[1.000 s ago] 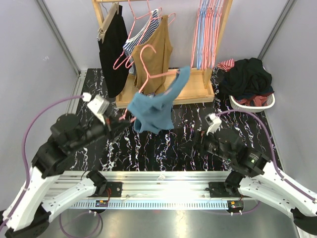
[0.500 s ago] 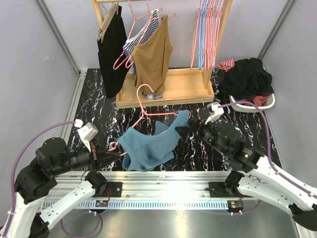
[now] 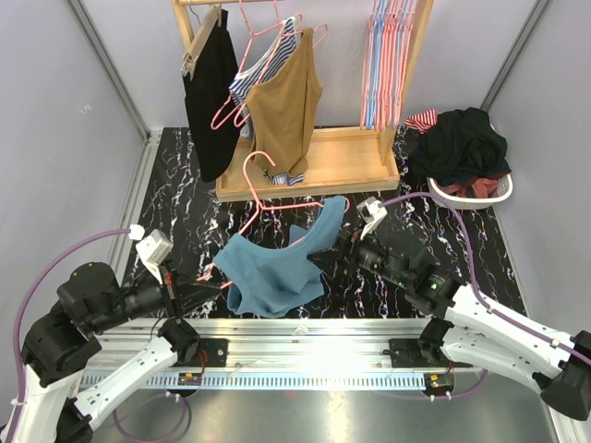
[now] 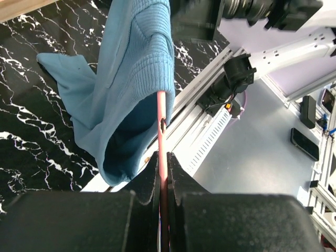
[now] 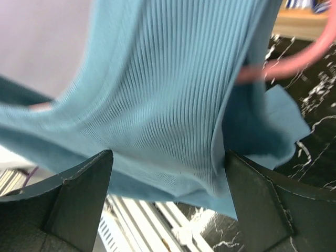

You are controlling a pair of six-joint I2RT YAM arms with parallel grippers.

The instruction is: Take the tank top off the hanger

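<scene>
L gripper [image 4: 163, 170]: clenched on low end of hanger [image 4: 163, 113] wire; holds it over table [image 3: 185, 198].
Hanger: pink, tilted, hook up twd rack [image 3: 305, 166]; wire goes up into the cloth.
Top [image 3: 272, 268]: blue, on hanger, btw the arms; lower part looks to rest on table near front rail [image 3: 305, 337].
R gripper [image 5: 168, 157]: jaws wide apart, ribbed cloth btw them, nothing pinched.
Risk 1: R closes on wire + cloth; top can't slide off.
Risk 2: only a thin fold caught; slips on pull.
Risk 3: pull across hanger arm; strap snags, stretches.
Risk 4: hard pull; thin wire pivots in L jaws.
</scene>
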